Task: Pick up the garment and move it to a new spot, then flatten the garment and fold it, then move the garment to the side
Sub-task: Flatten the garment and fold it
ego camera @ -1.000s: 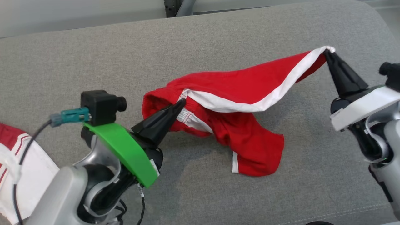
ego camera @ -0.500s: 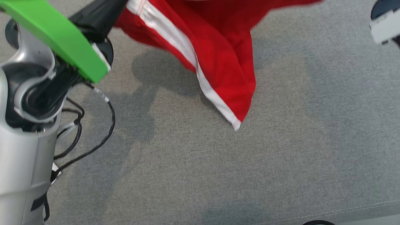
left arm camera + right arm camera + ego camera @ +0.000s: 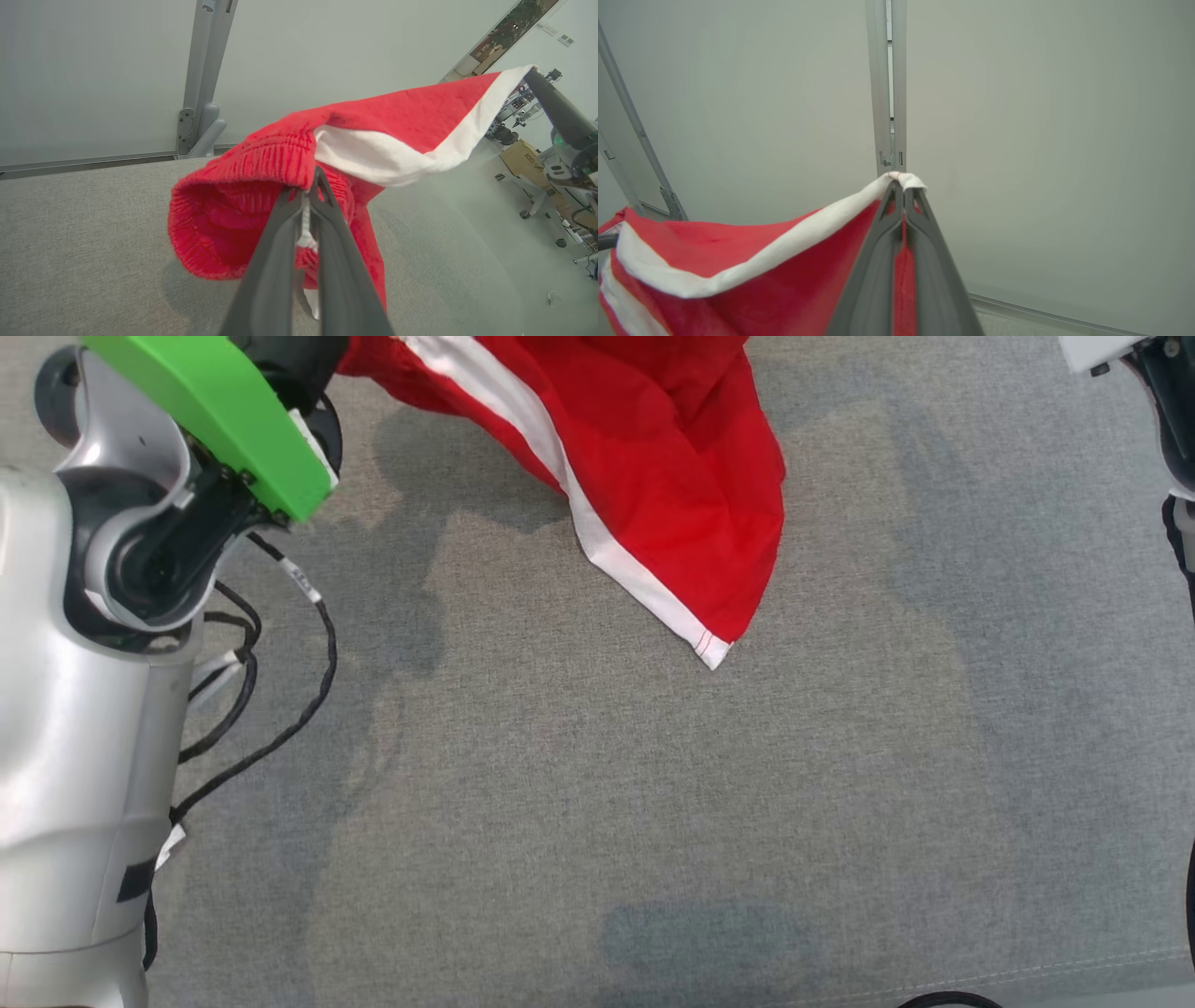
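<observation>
The garment (image 3: 653,457) is red with white stripes and hangs in the air above the grey cushion, its lowest corner pointing down. In the left wrist view my left gripper (image 3: 312,179) is shut on the garment (image 3: 397,116) at its ribbed red waistband. My right gripper (image 3: 902,184) is shut on a white-hemmed corner of the garment (image 3: 738,261). The cloth stretches between the two grips; the right gripper (image 3: 530,74) holds the far corner higher. My left arm with its green band (image 3: 215,420) stands at the upper left of the head view.
The grey fabric cushion (image 3: 653,803) spreads under the garment, with a seam (image 3: 1027,971) near its front edge. Black cables (image 3: 280,728) dangle from my left arm. A pale wall with a metal post (image 3: 205,70) stands behind the cushion.
Both grippers have moved the garment, the right one raising its corner higher; it now hangs stretched between them. The head camera has tilted down, so the whole picture shifted.
</observation>
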Motion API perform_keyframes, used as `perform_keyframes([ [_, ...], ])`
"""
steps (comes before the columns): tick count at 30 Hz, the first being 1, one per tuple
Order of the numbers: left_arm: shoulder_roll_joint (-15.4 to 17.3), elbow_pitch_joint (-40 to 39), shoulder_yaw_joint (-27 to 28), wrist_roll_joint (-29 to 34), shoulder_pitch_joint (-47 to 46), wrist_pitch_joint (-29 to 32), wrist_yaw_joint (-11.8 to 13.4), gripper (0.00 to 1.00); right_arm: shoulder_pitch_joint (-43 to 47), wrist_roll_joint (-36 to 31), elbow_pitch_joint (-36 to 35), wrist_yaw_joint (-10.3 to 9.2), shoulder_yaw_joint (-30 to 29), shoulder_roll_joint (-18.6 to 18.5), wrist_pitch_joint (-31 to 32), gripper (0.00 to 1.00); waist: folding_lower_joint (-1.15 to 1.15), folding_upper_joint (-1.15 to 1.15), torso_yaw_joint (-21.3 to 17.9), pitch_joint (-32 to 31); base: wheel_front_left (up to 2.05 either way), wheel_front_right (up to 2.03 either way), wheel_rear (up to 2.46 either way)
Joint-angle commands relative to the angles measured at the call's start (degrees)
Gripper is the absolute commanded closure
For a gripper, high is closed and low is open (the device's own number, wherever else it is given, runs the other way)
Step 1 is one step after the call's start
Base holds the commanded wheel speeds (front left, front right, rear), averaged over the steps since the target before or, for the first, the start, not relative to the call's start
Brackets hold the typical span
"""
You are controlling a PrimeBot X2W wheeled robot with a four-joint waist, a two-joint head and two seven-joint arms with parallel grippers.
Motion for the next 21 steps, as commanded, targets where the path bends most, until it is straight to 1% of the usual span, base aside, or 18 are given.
perform_keyframes([
  [1, 0.39, 0.32, -0.05, 0.22, 1.29, -0.18, -0.37, 1.00, 0.43, 0.35, 0.40, 0.00, 0.38, -0.51, -0.31, 1.00, -0.01, 0.00, 0.10, -0.06, 0.00, 0.00, 0.00],
  [5, 0.81, 1.40, 0.06, -0.16, 2.90, -1.24, -0.86, 1.00, 1.88, 0.68, 1.80, 0.00, 2.07, -1.09, 0.02, 1.00, -0.01, 0.00, 0.30, 0.02, 0.00, 0.00, 0.00],
  [9, 0.41, 2.65, -0.38, -0.25, 5.87, -2.73, -1.32, 1.00, 4.45, 1.40, 2.97, 0.00, 4.43, -0.37, -0.23, 1.00, -0.01, 0.00, 0.36, 0.06, 0.00, 0.00, 0.00],
  [16, -2.51, 7.66, -1.71, -2.03, 14.03, -7.42, -2.25, 1.00, 14.07, 2.99, 7.15, 0.00, 9.76, 2.21, -2.86, 1.00, -0.01, 0.00, 0.29, -0.19, 0.00, 0.00, 0.00],
  [21, -3.40, 9.75, -3.32, -2.65, 17.64, -10.42, -2.80, 1.00, 17.90, 4.45, 9.46, 0.00, 10.86, 2.75, -5.79, 1.00, -0.01, 0.00, 0.53, -0.48, 0.00, 0.00, 0.00],
])
